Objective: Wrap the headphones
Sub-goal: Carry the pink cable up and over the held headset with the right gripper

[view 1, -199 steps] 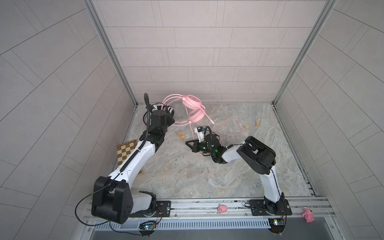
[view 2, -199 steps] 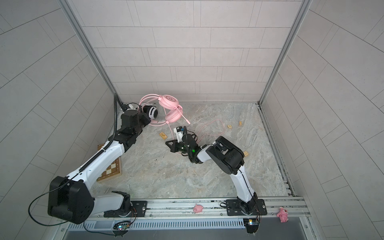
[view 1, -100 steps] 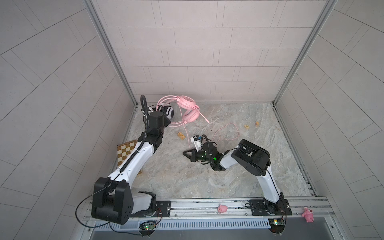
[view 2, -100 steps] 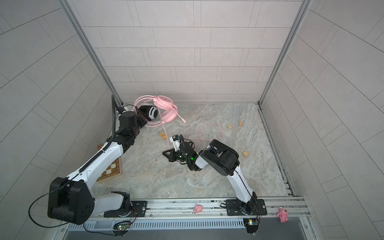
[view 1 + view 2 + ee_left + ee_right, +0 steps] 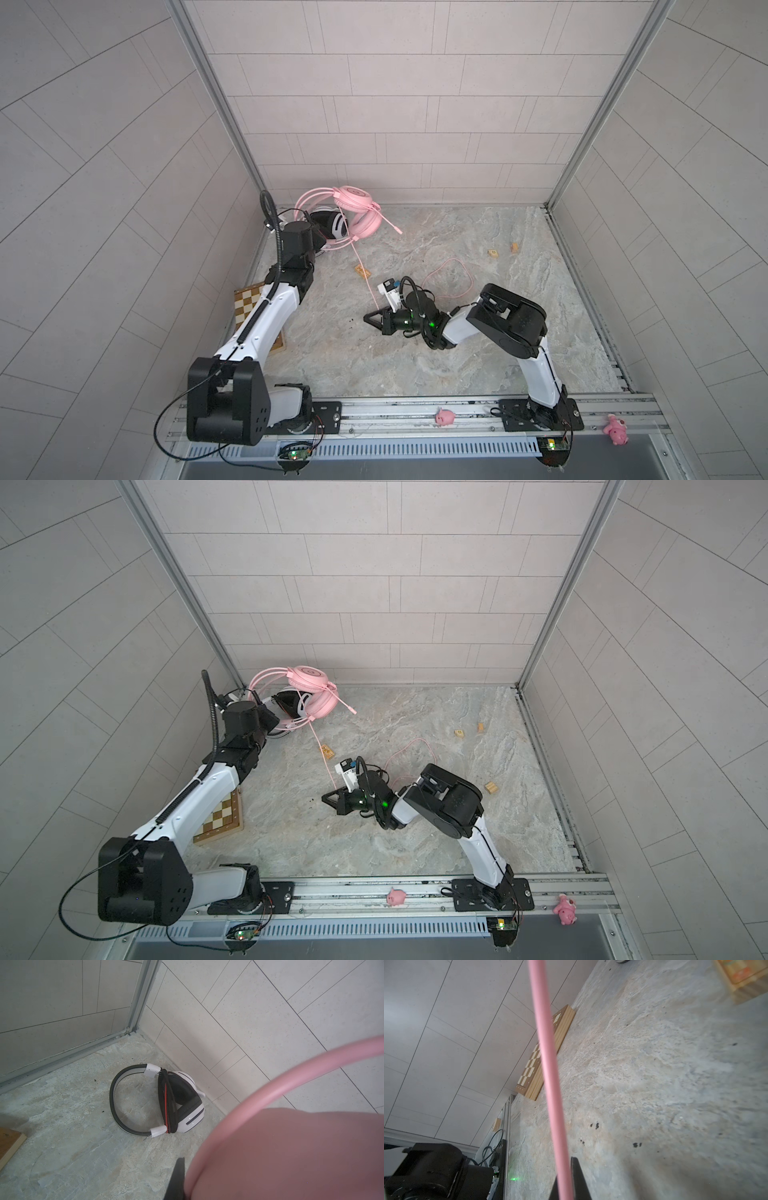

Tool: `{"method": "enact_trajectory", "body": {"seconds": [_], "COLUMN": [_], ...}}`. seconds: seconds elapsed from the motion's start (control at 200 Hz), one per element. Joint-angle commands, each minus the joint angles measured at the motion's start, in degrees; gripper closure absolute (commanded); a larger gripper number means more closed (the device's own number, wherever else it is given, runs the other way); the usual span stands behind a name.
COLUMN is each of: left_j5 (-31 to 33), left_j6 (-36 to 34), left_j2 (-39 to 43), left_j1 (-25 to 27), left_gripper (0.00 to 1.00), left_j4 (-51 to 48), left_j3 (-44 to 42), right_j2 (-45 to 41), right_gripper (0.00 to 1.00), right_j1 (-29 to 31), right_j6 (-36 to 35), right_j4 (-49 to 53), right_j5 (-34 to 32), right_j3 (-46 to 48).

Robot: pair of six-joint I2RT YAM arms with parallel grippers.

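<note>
Enclosing mottled stone surface (image 5: 478, 365), grey tiled walls (image 5: 395, 104); left claw (image 5: 275, 722) clamped on pink headset (image 5: 355, 199), right claw (image 5: 368, 318) on its cable (image 5: 548, 1064)

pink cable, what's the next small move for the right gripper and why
Probably swing the right gripper up toward the pink headset and around it to lay a turn. The pink cable runs taut from the headset, held raised by the left gripper, into the shut right jaws, and more of it lies loose on the table behind.
</note>
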State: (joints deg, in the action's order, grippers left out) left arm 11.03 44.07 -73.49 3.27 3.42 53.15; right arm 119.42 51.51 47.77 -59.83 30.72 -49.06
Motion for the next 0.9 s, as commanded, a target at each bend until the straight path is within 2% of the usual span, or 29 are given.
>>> {"method": "enact_trajectory", "body": {"seconds": [0.0,0.145,0.32,0.56,0.746,0.896], "left_j5": [-1.0,0.1,-2.9,0.9,5.1,9.2], "left_j6": [3.0,1.7,-1.2,-7.1,-13.6,-20.8], "left_j2": [2.3,2.1,0.0,-2.3,-4.0,-5.0], "left_j1": [-1.9,-2.6,-2.0,1.2,6.9,12.6], "left_gripper": [1.0,1.0,1.0,1.0,1.0,1.0], "left_j4": [10.5,9.6,7.1,1.3,-0.8,-2.6], "left_j3": [-0.7,-0.6,1.6,4.3,5.9,7.7], "right_j2": [-3.1,-7.0,-16.9,-31.4,-36.7,-38.4], "right_gripper": [0.93,0.93,0.99,0.99,0.99,0.99], "right_j1": [1.7,3.1,3.9,3.4,0.7,-3.4], "right_j6": [-1.2,-4.7,-11.4,-27.6,-31.6,-33.1], "right_j4": [0.9,7.4,21.3,49.2,59.8,64.6], "right_j5": [1.5,1.2,-1.3,-7.1,-8.3,-8.2], "right_j3": [1.6,2.2,1.2,-9.4,-16.9,-21.2]}}
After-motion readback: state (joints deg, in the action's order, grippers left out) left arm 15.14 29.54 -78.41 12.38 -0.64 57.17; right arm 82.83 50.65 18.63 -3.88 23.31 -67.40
